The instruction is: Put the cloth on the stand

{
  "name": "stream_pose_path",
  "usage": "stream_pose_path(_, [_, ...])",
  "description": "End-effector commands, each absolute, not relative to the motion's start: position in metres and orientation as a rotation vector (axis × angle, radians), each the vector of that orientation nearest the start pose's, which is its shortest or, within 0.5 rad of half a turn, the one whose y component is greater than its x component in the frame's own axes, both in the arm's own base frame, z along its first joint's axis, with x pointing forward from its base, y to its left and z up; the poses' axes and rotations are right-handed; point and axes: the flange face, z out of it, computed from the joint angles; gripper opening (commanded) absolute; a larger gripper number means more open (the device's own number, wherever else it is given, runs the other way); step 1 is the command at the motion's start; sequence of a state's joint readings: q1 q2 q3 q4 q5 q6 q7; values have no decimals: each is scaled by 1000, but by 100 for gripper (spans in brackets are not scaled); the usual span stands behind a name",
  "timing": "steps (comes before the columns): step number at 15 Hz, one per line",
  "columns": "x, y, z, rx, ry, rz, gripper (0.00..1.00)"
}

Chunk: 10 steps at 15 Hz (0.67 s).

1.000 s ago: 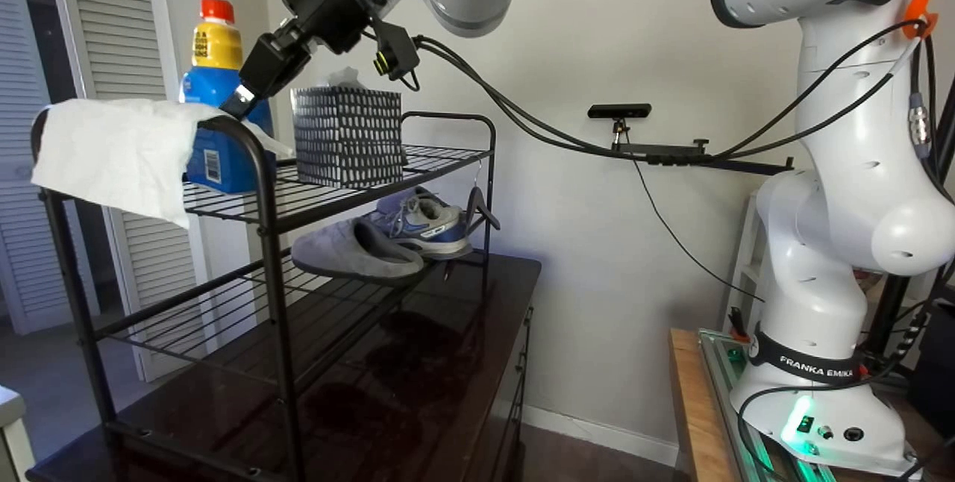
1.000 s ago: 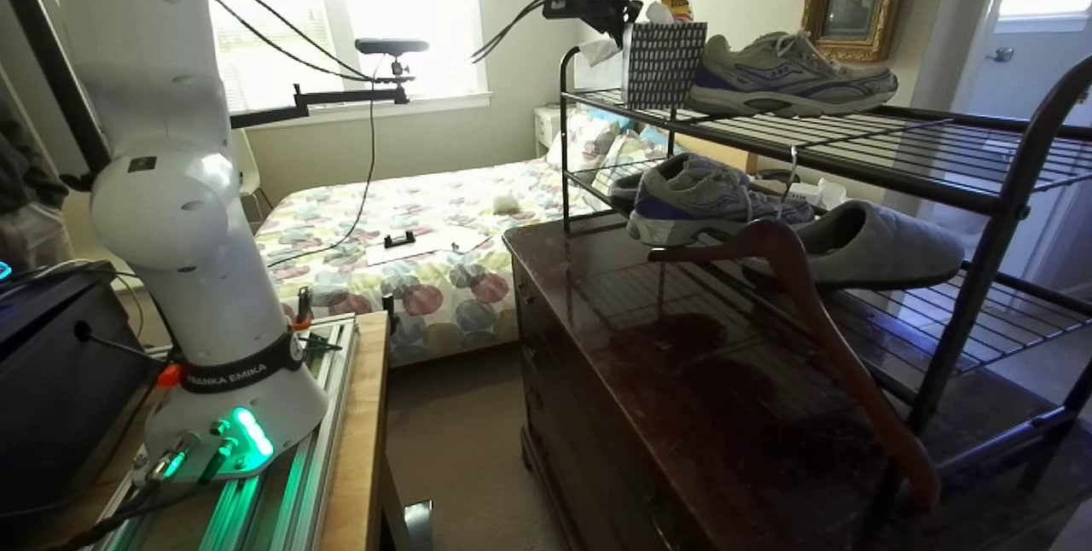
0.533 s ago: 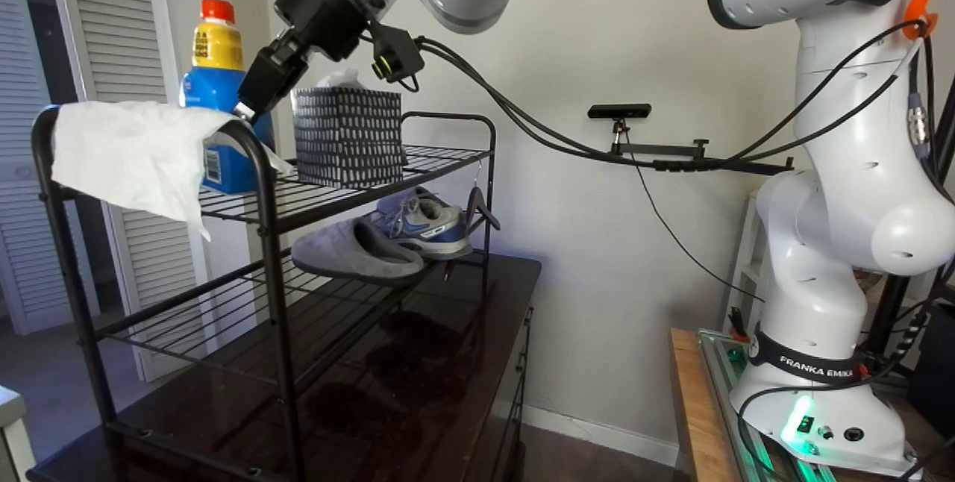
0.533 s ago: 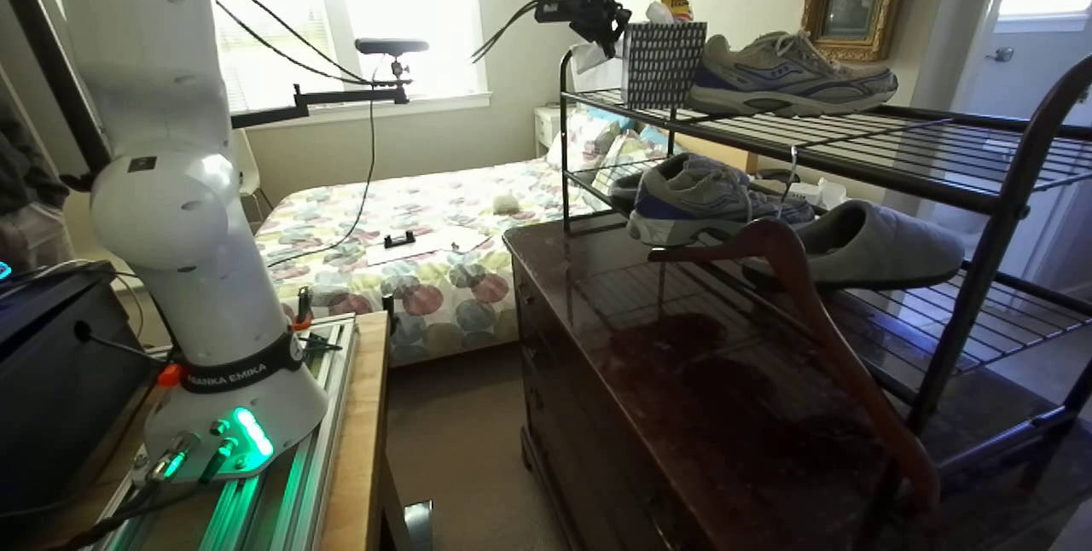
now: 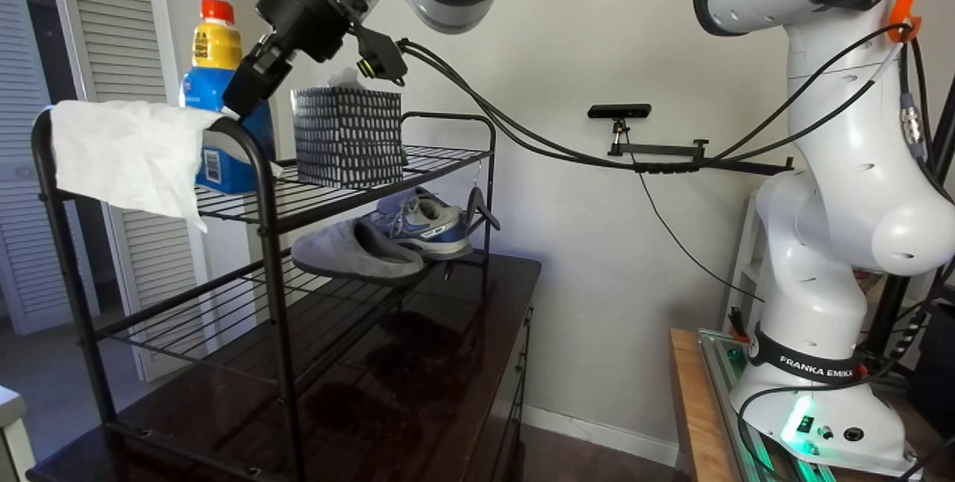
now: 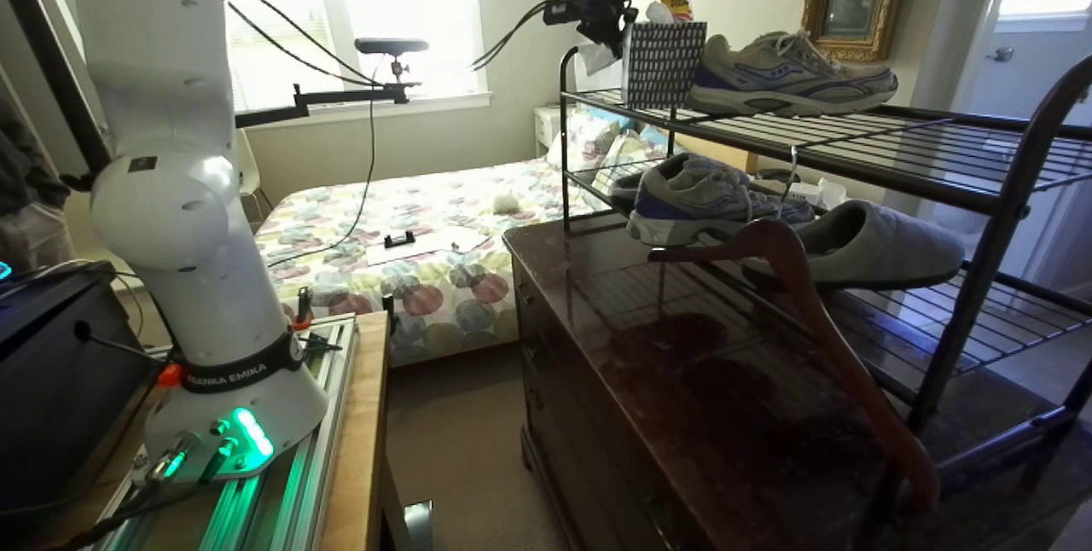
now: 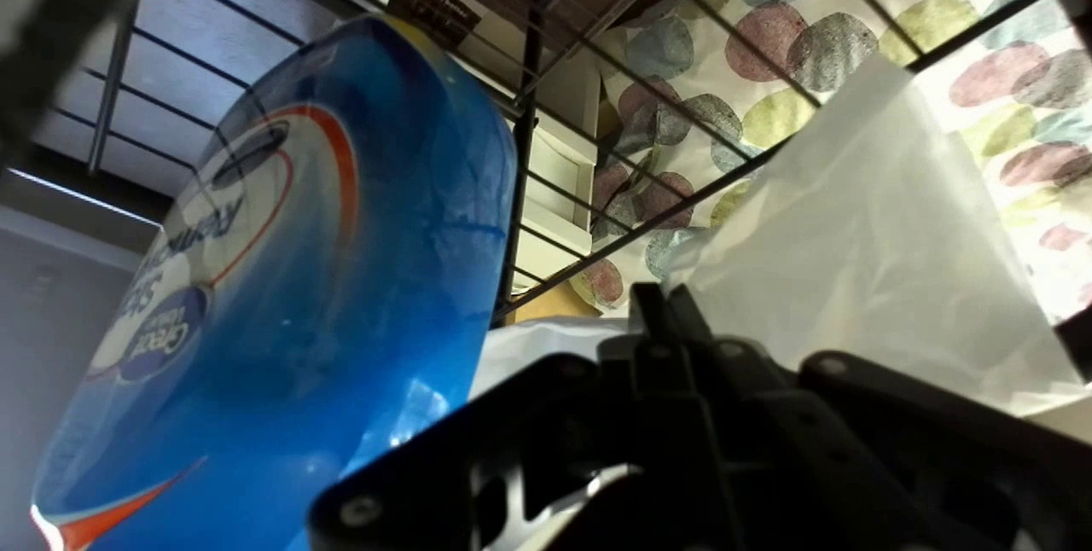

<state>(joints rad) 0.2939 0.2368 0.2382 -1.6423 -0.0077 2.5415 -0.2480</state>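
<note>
The white cloth point(image 5: 127, 157) hangs draped over the top end bar of the black metal stand point(image 5: 277, 303). The cloth also shows in an exterior view point(image 6: 597, 65) and, large, in the wrist view point(image 7: 887, 235). My gripper point(image 5: 230, 113) is at the cloth's inner edge, just above the bar's curved corner. In the wrist view its fingertips point(image 7: 664, 299) are close together, with cloth on both sides, shut on the cloth. The exact pinch point is hidden. The gripper tip in an exterior view point(image 6: 616, 48) is partly beside the tissue box.
A blue spray bottle point(image 5: 231, 90) stands right beside my gripper and fills the left of the wrist view point(image 7: 375, 278). A patterned tissue box point(image 5: 347, 139) and a sneaker point(image 6: 793, 82) are on the top shelf. Below are a slipper point(image 5: 358, 251) and a wooden hanger point(image 6: 785, 261).
The cloth first shifted right along the bar with my gripper, as an exterior view shows. Then my gripper moved slightly back left, and the cloth's held edge went with it.
</note>
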Motion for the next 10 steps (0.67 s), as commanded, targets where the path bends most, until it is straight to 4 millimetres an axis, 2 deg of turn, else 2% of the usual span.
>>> stream_pose_path(1, [606,343,562,-2657,-1068,-980,0])
stream_pose_path(6, [616,348,559,-2673,-1086,-963,0])
stream_pose_path(7, [617,349,558,-2677,-1087,-956,10])
stream_pose_path(8, [619,348,557,-2681,-1088,-949,1])
stream_pose_path(10, [621,348,556,-2686,-1089,-941,0])
